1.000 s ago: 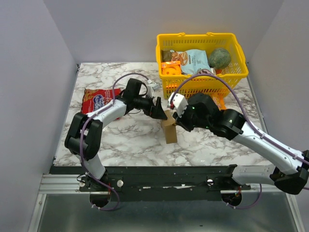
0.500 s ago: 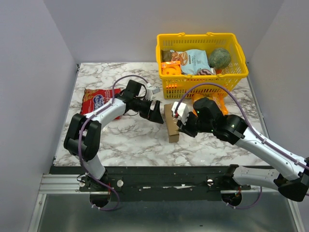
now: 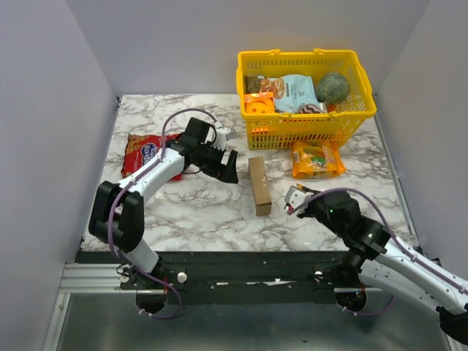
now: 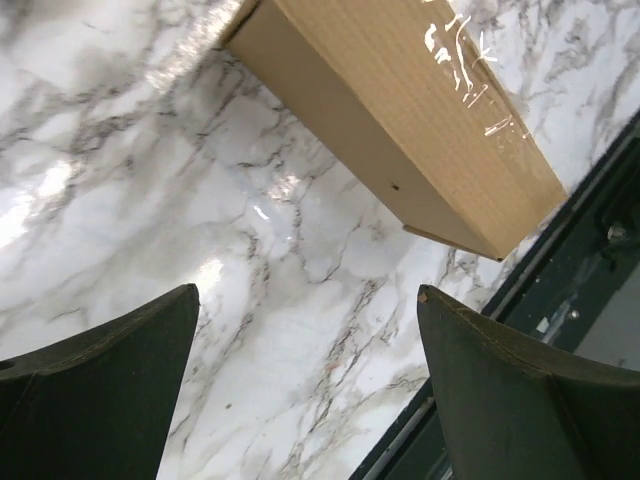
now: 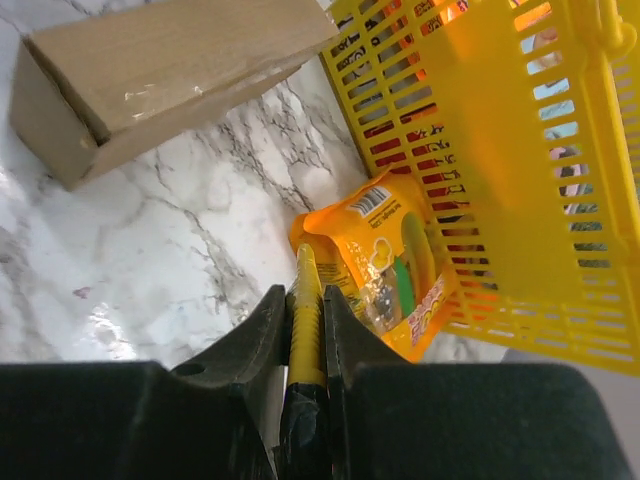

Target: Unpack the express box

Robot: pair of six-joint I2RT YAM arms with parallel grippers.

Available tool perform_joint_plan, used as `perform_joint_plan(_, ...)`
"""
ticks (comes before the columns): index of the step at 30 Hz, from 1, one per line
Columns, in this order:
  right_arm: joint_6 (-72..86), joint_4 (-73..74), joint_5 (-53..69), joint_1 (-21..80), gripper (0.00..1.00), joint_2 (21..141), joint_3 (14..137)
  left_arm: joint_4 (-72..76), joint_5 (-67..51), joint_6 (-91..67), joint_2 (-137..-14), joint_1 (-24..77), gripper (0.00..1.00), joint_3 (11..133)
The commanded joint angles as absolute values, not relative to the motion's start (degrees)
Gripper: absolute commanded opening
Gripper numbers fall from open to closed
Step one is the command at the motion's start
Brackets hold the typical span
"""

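The express box (image 3: 259,185), plain brown cardboard, lies flat in the middle of the marble table. It also shows in the left wrist view (image 4: 400,110) and the right wrist view (image 5: 160,70). My left gripper (image 3: 229,167) is open and empty just left of the box's far end, and its dark fingers (image 4: 100,390) stand wide apart over bare marble. My right gripper (image 3: 292,199) sits to the right of the box's near end. It is shut on a thin yellow cutter (image 5: 306,320) that points up between its fingers.
A yellow plastic basket (image 3: 303,128) with snacks stands at the back right and is close in the right wrist view (image 5: 520,150). An orange snack bag (image 3: 316,159) lies before it. A red snack bag (image 3: 146,151) lies at the left. The table's front edge is near the box.
The box has gone from standing on end to lying flat. My right arm has pulled back toward the near right with the cutter. My left gripper has drawn slightly left.
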State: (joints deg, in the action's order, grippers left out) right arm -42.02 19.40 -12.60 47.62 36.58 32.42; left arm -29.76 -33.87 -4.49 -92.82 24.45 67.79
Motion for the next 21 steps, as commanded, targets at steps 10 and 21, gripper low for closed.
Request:
perform_joint_plan(10,-64.9,-5.1,-11.2,47.5,0.02,15.1,5.2,-41.2,-12.5,1.9,-90.3,23.7,0.99,79.3)
perform_joint_plan(21,-54.1,6.1,-9.1,47.5,0.40,14.6,5.6,-41.0,-13.7,4.7,-95.7,23.7,0.99,86.2)
